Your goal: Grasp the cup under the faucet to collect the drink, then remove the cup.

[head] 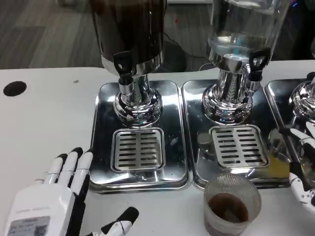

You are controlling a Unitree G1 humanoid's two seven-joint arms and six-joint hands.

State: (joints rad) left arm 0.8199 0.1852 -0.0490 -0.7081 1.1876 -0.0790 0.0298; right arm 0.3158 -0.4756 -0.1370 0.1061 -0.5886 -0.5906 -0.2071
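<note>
The white worktop (44, 113) carried a round black hole (15, 88) near its left edge. Behind it lay grey, striped carpet floor (44, 34).

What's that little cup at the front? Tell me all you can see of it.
The cup is small, clear and ribbed, plastic by the look of it. It stands upright on the white table, just in front of the middle drip tray, not under any faucet. Dark brown drink fills its lower part. Its bottom is cut off by the picture's edge. Neither hand touches it: the left hand lies open off to its left, and the right hand is at the picture's right edge.
</note>
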